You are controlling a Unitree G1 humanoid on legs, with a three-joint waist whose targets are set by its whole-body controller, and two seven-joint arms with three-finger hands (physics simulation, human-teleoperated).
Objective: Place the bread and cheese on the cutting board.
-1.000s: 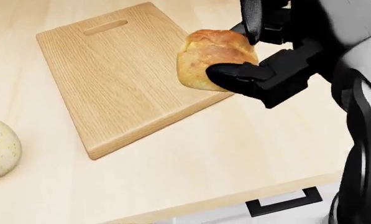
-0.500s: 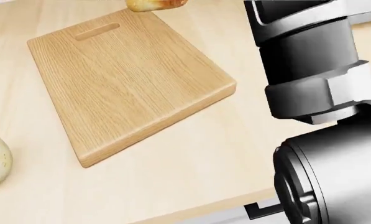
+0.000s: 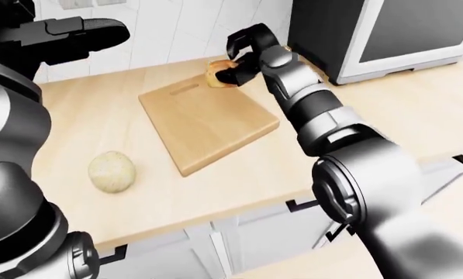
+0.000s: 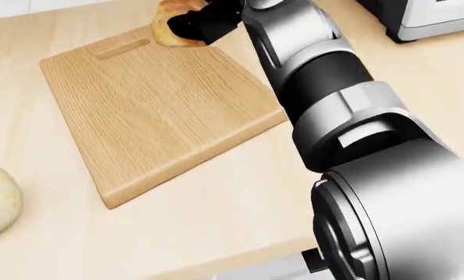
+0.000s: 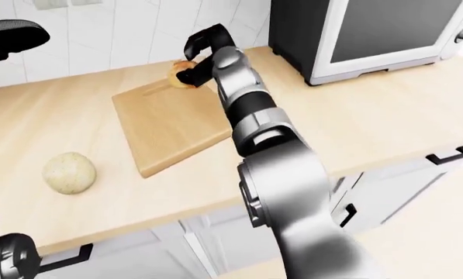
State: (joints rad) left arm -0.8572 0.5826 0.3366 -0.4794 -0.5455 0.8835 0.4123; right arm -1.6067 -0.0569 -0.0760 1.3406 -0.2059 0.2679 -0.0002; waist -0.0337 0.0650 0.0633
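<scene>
My right hand [image 3: 243, 58], clamped on the bread [image 3: 218, 74], hangs over the board's [image 3: 208, 122] top edge; next I'd lower and release.

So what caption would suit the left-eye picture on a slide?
Right hand holds bread roll over cutting board's top edge; round cheese waits on counter.
</scene>
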